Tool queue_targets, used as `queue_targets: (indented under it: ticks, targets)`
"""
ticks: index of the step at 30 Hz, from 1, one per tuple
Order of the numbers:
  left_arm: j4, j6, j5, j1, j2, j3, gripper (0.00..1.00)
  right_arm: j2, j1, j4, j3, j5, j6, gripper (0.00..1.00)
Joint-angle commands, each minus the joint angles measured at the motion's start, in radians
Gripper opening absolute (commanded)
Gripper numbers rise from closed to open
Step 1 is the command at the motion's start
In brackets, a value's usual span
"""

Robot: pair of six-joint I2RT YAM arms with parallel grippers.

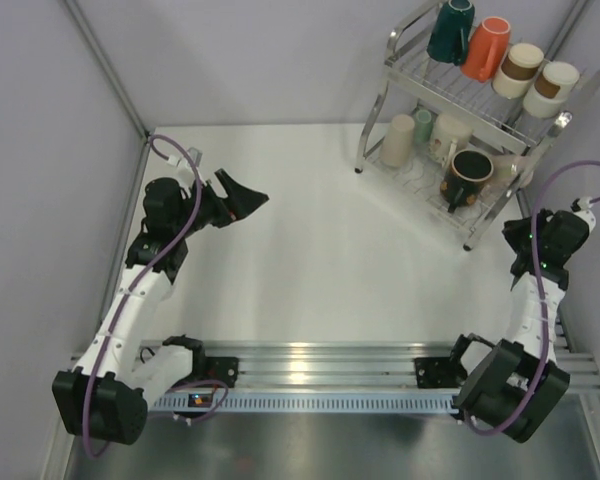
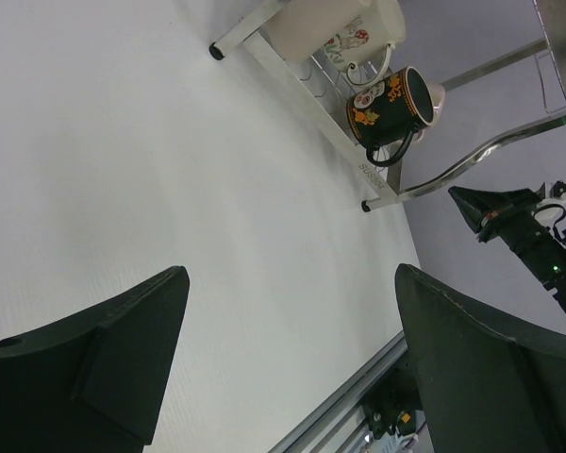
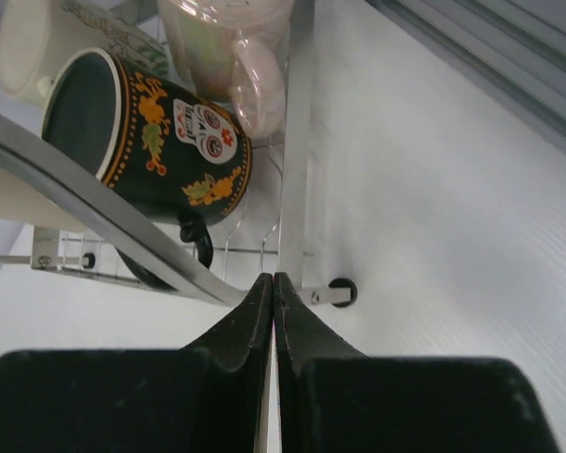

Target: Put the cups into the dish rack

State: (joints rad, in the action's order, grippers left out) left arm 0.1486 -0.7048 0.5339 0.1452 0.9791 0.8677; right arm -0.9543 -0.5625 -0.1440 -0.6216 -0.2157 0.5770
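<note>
The cups I can see are all in the dish rack (image 1: 450, 92), at the far right of the worktop (image 1: 330, 260). Four stand on the upper tier, among them the dark teal cup (image 1: 450, 30). The others are below, with the black skull mug (image 3: 160, 142) tilted at the front corner. My right jaws are pressed together and empty, just before the rack's foot. My left jaws stand wide apart, empty, far from the rack. I judge the loading is done. The right arm should back out straight, so it does not hook the frame.
</note>
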Motion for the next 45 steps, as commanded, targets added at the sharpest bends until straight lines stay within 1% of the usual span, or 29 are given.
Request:
queue_targets:
  ticks: [1,5,7,9,11,12,14,15,16,17,19,21,25,29,33,37,41,45]
  targets:
    - [-0.064,0.005,-0.002,-0.002,0.003,-0.016,0.96,-0.049,-0.036,0.242,-0.021,-0.074,0.043,0.00]
    - [-0.073,0.007,0.011,-0.003,0.018,-0.006,0.96,-0.153,-0.074,0.331,-0.043,-0.112,0.067,0.00]
    - [-0.084,-0.007,0.015,-0.002,0.018,-0.006,0.95,-0.187,-0.079,0.420,-0.040,-0.129,0.089,0.00]
    - [-0.099,-0.016,0.026,-0.002,0.015,-0.006,0.95,-0.257,-0.080,0.463,-0.064,-0.178,0.107,0.00]
    - [-0.110,-0.027,0.031,-0.002,0.009,-0.012,0.95,-0.300,-0.080,0.536,-0.072,-0.200,0.127,0.00]
    - [-0.116,-0.031,0.031,-0.001,0.006,-0.016,0.95,-0.337,-0.082,0.587,-0.058,-0.205,0.165,0.00]
    - [-0.139,-0.048,0.029,-0.002,-0.002,-0.035,0.95,-0.371,-0.082,0.694,-0.056,-0.224,0.185,0.00]
    - [-0.139,-0.054,0.031,-0.002,-0.008,-0.042,0.95,-0.406,-0.082,0.710,-0.064,-0.226,0.195,0.00]
    - [-0.183,-0.064,0.037,-0.001,-0.010,-0.058,0.95,-0.444,-0.082,0.756,-0.067,-0.222,0.208,0.00]
    - [-0.190,-0.067,0.037,-0.001,-0.010,-0.058,0.95,-0.464,-0.082,0.793,-0.067,-0.223,0.214,0.00]
    - [-0.196,-0.068,0.038,-0.001,-0.010,-0.067,0.95,-0.500,-0.082,0.814,-0.076,-0.226,0.224,0.00]
    - [-0.202,-0.068,0.040,-0.001,-0.011,-0.072,0.95,-0.546,-0.080,0.906,-0.076,-0.237,0.245,0.00]
    - [-0.204,-0.059,0.041,-0.002,-0.011,-0.072,0.95,-0.583,-0.077,0.917,-0.095,-0.218,0.261,0.00]
    - [-0.204,-0.058,0.035,-0.002,-0.013,-0.068,0.95,-0.575,-0.051,0.867,-0.099,-0.133,0.228,0.00]
    - [-0.205,-0.050,0.038,-0.002,-0.013,-0.067,0.95,-0.603,-0.039,0.844,-0.124,-0.106,0.208,0.00]
    - [-0.205,-0.048,0.038,-0.001,-0.010,-0.062,0.95,-0.590,-0.037,0.828,-0.098,-0.048,0.213,0.00]
    - [-0.205,-0.045,0.037,-0.001,-0.008,-0.058,0.95,-0.613,-0.034,0.787,-0.110,-0.034,0.196,0.00]
    - [-0.205,-0.045,0.032,-0.002,-0.005,-0.055,0.95,-0.638,-0.034,0.802,-0.105,-0.031,0.204,0.00]
